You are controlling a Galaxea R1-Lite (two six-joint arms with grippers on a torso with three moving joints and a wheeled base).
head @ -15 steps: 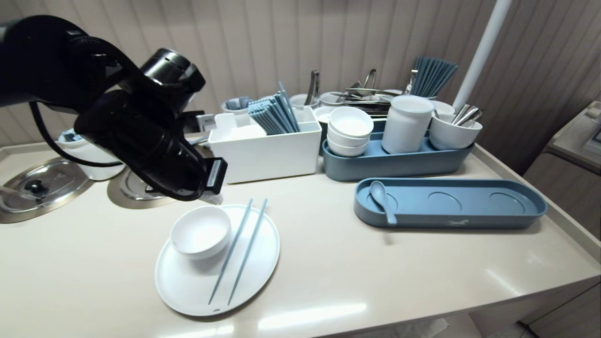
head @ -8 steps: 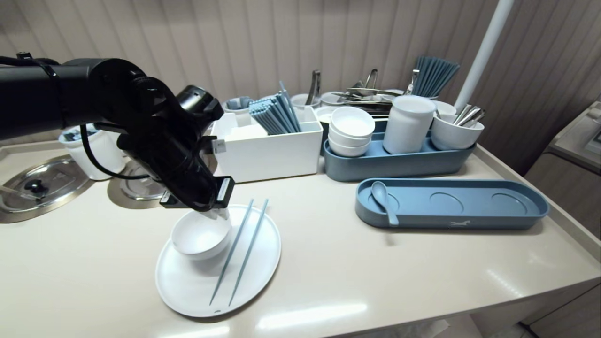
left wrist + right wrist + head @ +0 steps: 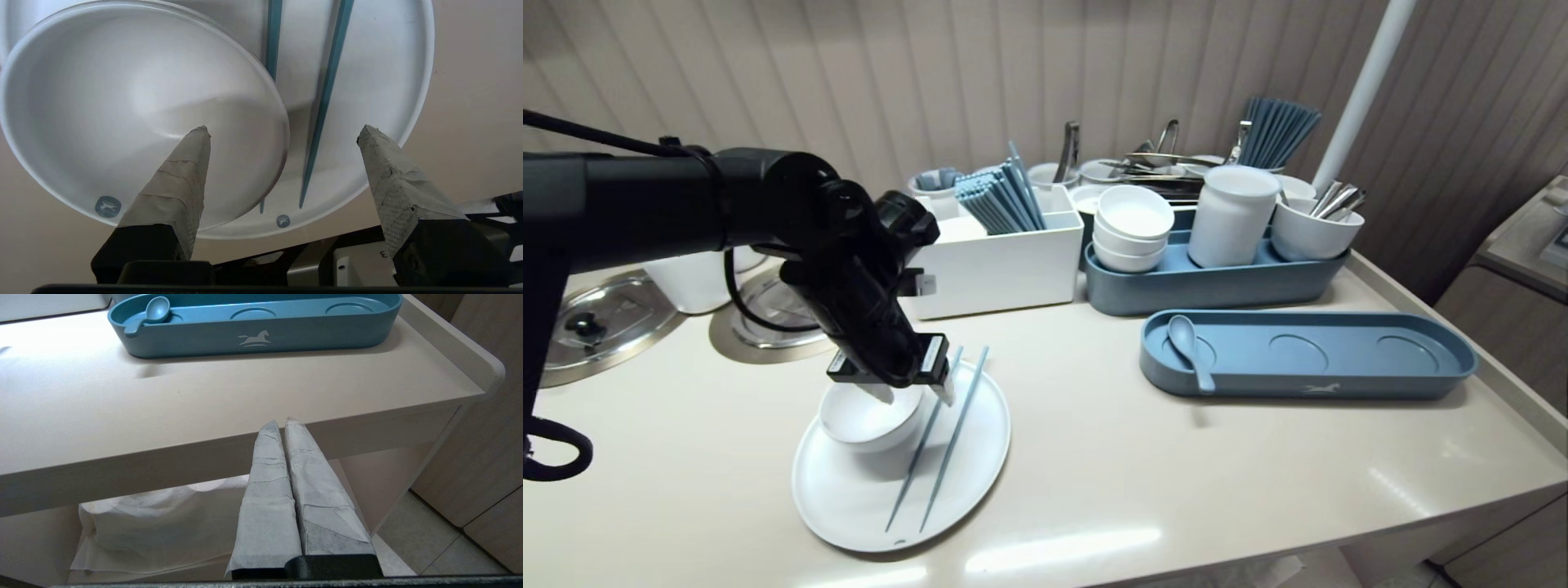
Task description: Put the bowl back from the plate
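Note:
A white bowl (image 3: 862, 420) sits on the far left part of a white plate (image 3: 849, 498), and two blue chopsticks (image 3: 947, 453) lie side by side next to it. My left gripper (image 3: 916, 397) points down at the bowl's right rim and is open. In the left wrist view one fingertip (image 3: 196, 143) hangs inside the bowl (image 3: 122, 102). The other fingertip (image 3: 372, 143) is outside it, past the chopsticks (image 3: 327, 94), over the plate (image 3: 388, 61). Nothing is gripped. My right gripper (image 3: 282, 421) is shut and empty, parked below the table's front edge.
A long blue tray (image 3: 1339, 384) holding a blue spoon (image 3: 1188, 339) lies to the right. Behind it a second blue tray (image 3: 1209, 286) carries stacked bowls, a white jar and a cup. A white box (image 3: 988, 269) of chopsticks stands behind the plate. Metal lids (image 3: 596, 318) sit at the left.
The left arm has swung down and toward the plate. Its fingers were together above the bowl's far side; they now stand apart across the bowl's rim. The right arm is still.

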